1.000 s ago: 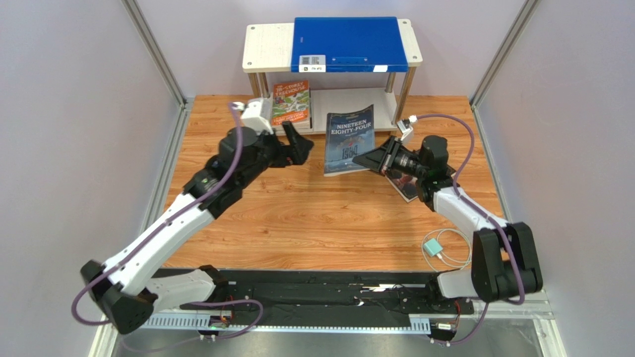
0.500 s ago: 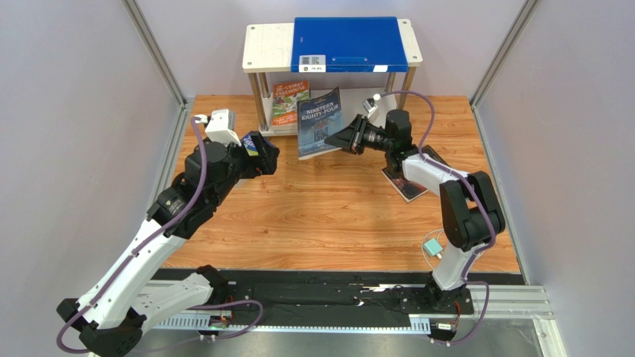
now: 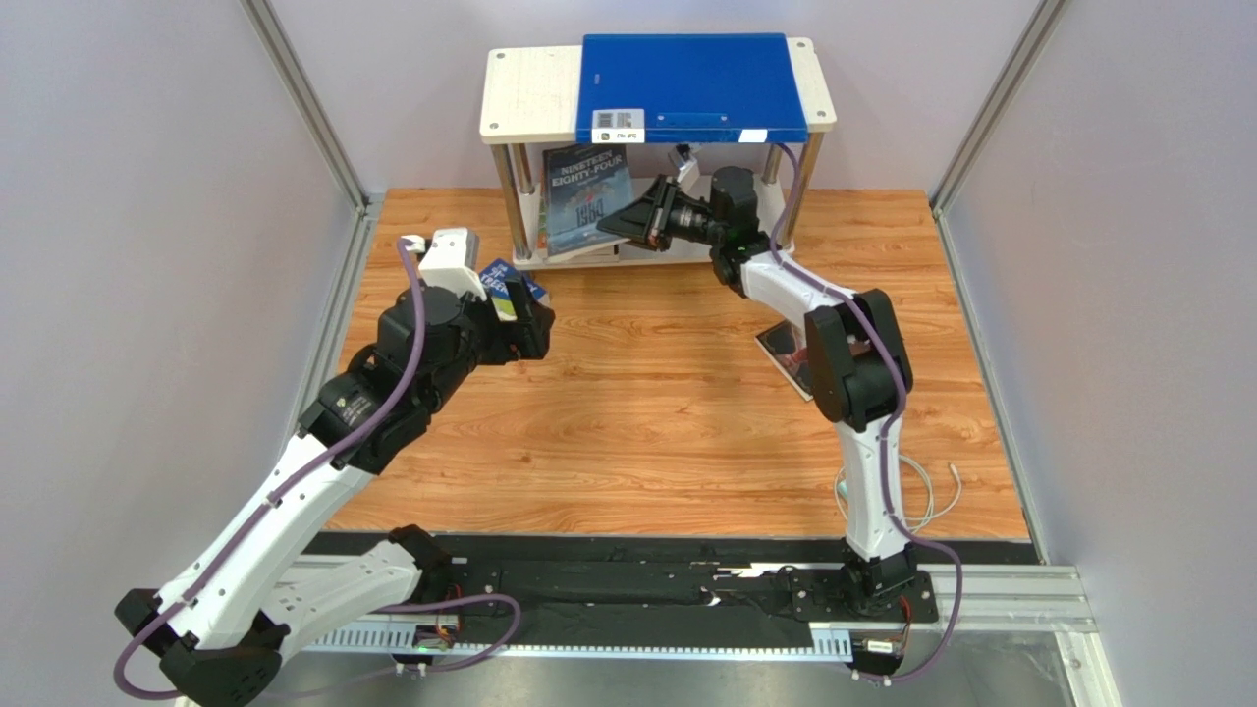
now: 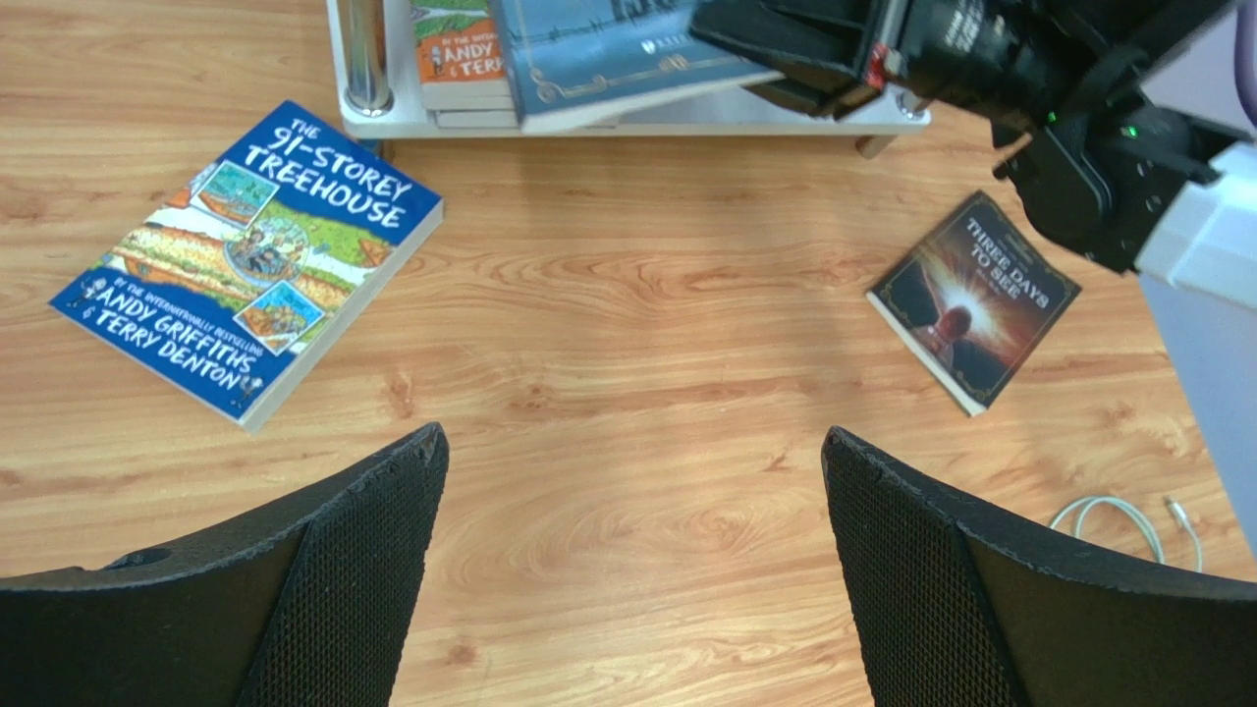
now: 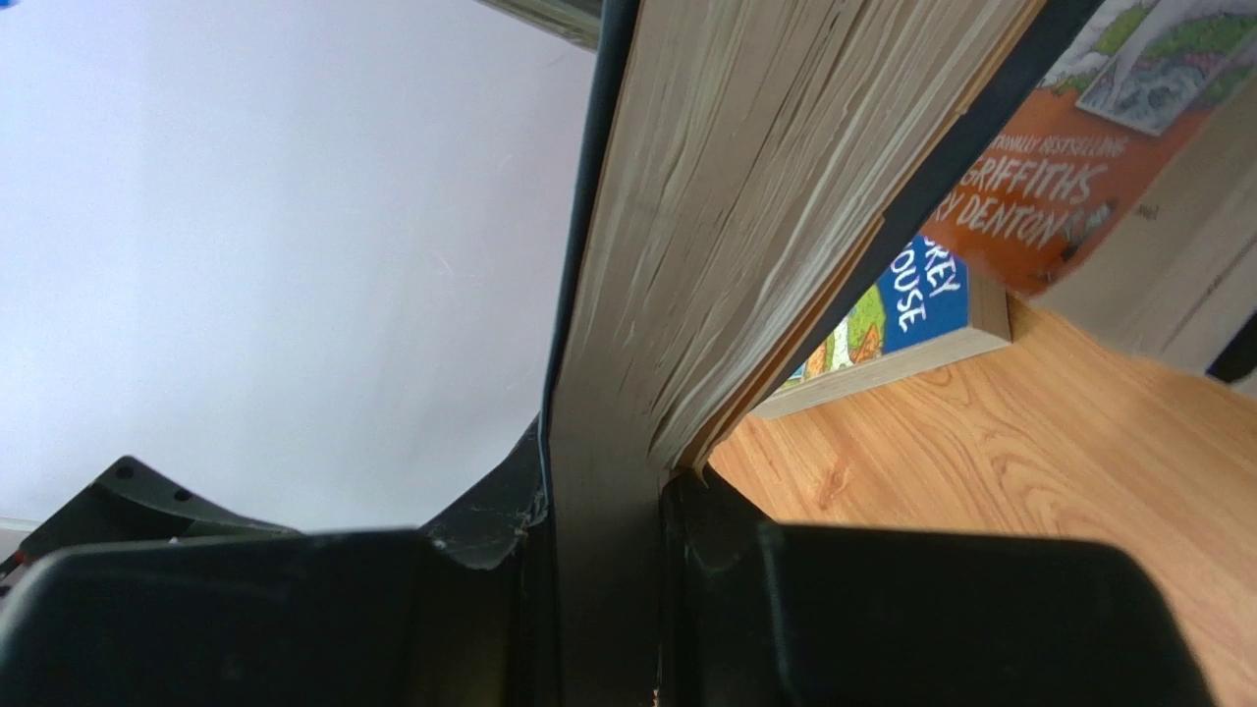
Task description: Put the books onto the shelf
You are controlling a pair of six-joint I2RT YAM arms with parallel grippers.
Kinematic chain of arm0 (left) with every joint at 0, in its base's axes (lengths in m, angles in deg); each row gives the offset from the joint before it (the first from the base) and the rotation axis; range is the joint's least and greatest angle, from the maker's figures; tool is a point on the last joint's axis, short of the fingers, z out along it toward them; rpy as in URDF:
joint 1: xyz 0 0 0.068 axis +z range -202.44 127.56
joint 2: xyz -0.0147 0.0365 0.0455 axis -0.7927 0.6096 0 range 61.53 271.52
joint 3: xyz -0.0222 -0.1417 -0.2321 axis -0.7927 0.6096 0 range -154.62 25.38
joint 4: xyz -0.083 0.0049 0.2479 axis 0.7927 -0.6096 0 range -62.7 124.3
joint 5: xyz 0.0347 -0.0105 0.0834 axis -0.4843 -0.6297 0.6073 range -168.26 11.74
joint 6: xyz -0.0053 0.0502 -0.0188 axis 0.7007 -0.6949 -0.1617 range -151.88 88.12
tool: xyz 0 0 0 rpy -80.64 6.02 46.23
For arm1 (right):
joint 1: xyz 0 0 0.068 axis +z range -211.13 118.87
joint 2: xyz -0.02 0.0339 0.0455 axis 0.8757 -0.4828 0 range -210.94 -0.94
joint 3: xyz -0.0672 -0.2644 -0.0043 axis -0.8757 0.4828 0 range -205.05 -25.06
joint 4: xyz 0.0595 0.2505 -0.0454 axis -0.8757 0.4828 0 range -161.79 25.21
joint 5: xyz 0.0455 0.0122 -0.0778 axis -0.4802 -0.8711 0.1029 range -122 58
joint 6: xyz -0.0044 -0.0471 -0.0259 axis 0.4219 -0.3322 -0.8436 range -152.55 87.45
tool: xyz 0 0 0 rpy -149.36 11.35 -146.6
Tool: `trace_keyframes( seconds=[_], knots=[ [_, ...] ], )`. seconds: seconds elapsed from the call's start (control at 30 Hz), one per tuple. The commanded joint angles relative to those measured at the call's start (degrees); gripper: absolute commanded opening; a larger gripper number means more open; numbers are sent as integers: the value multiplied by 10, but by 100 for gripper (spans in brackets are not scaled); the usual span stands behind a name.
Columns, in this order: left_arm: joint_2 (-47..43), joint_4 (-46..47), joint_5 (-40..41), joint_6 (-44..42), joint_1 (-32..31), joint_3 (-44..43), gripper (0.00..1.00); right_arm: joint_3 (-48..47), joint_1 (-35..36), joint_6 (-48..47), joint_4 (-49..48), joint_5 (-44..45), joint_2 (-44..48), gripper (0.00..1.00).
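One folder (image 3: 694, 86) tops the shelf (image 3: 528, 89); right gripper (image 3: 617, 226) clamps navy book (image 3: 583, 184), left gripper (image 4: 635, 436) gapes.

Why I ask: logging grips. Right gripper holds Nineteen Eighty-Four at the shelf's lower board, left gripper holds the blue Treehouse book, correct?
No. The left wrist view shows the left gripper open, empty; the blue Treehouse book lies on the table. The right gripper holds Nineteen Eighty-Four at the shelf's lower board.

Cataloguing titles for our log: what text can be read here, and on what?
"THE 91-STOREY TREEHOUSE", "ANDY GRIFFITHS", "TERRY DENTON": blue book.
"THREE DAYS TO SEE": dark book.
"GRIFFITHS", "DENTON": orange book.
"NINETEEN EIGHTY-FOUR": navy book.
Too small to read: label on blue folder.
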Motion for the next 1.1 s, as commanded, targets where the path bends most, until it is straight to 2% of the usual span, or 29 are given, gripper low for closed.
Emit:
trace_keyframes(
  seconds=[0.0, 0.17, 0.4, 0.57, 0.83, 0.93, 1.03, 1.07],
  knots=[
    [-19, 1, -8, -17, 4, 13, 100, -125, 10, -4, -13, -1, -56, 0],
    [-29, -2, -11, -18, 3, 25, 100, -248, 18, -1, 31, 14, -139, 0],
    [-45, 5, -13, -30, 3, 37, 100, -316, 18, 8, 41, 47, -199, 2],
    [-51, 7, -18, -38, 3, 41, 100, -402, 17, 7, 91, 53, -253, 4],
    [-51, 18, -25, -36, 3, 50, 100, -374, 10, 5, 87, 59, -247, 12],
    [-51, 20, -30, -34, 4, 54, 100, -369, 8, 6, 89, 48, -246, 24],
    [-56, 22, -36, -33, 3, 56, 100, -331, 5, 6, 94, 54, -231, 56],
    [-58, 22, -36, -32, 3, 58, 99, -303, 4, -1, 102, 62, -214, 77]
  ],
)
